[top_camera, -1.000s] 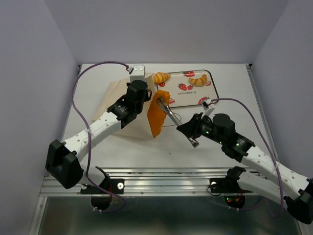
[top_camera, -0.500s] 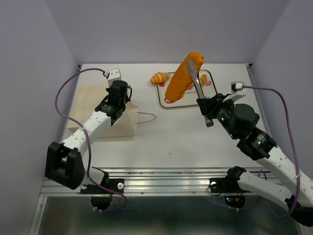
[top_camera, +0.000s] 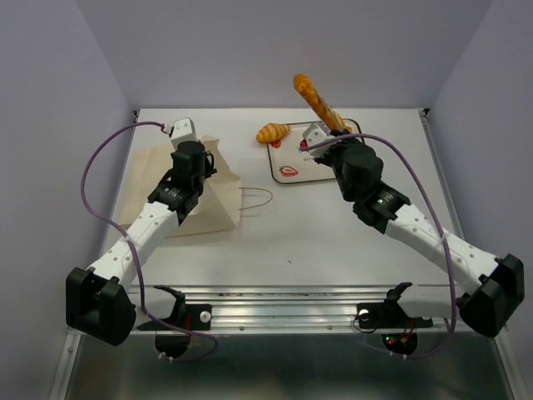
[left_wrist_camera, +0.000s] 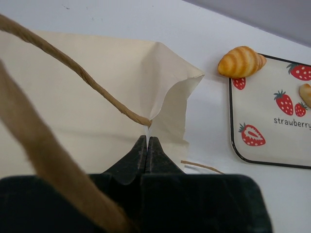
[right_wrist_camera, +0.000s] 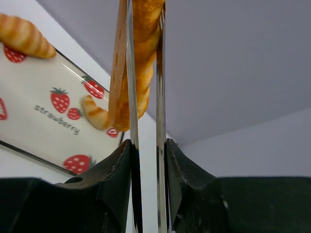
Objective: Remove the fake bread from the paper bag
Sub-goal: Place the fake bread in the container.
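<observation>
The braided loaf (top_camera: 315, 101) is gripped by metal tongs held in the right gripper (right_wrist_camera: 145, 48), its jaws narrowly parted, above the tray (top_camera: 291, 171) at upper centre. The paper bag (top_camera: 208, 196), centre-left, is pinched at its rim by the left gripper (left_wrist_camera: 147, 141), jaws fully closed.

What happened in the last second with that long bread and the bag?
The right gripper, holding the braided loaf with metal tongs, carried it up from the mouth of the paper bag and away over the strawberry tray. The left gripper, clamped on the bag's edge, swung left, dragging the bag with it. Both croissants and the tray stayed put.
</observation>
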### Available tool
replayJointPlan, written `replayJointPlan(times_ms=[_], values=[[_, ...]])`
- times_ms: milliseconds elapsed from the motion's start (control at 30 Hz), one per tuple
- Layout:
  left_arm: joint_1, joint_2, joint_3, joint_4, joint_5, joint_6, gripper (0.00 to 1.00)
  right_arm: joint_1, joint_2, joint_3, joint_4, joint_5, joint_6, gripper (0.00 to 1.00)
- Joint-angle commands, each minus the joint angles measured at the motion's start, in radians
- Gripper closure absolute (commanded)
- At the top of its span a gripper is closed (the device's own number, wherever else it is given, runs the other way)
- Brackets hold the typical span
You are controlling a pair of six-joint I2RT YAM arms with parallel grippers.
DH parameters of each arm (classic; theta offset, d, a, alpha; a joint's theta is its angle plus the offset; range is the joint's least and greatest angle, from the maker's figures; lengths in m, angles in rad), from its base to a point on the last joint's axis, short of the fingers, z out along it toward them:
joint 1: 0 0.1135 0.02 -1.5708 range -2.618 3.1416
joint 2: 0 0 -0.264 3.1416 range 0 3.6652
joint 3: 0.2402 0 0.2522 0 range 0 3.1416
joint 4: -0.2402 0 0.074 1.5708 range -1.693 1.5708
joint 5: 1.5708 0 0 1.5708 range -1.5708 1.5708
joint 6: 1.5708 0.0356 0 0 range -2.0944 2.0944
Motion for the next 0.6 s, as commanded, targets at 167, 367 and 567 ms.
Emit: replayJointPlan(times_ms=[167,367,567], values=[[0.007,-0.020,0.002,0.004,-0.024,-0.014,1.00,-0.067,0.269,0.027,0.269,0.012,-0.665,0.99],[0.009,0.010,0.012,-0.020,-0.050,-0.019,1.00,-0.067,0.431,-0.020,0.395,0.056,-0.799,0.99],[0.009,0.001,0.001,-0.016,-0.065,-0.017,1.00,-0.067,0.533,-0.023,0.391,0.015,-0.758,1.00]])
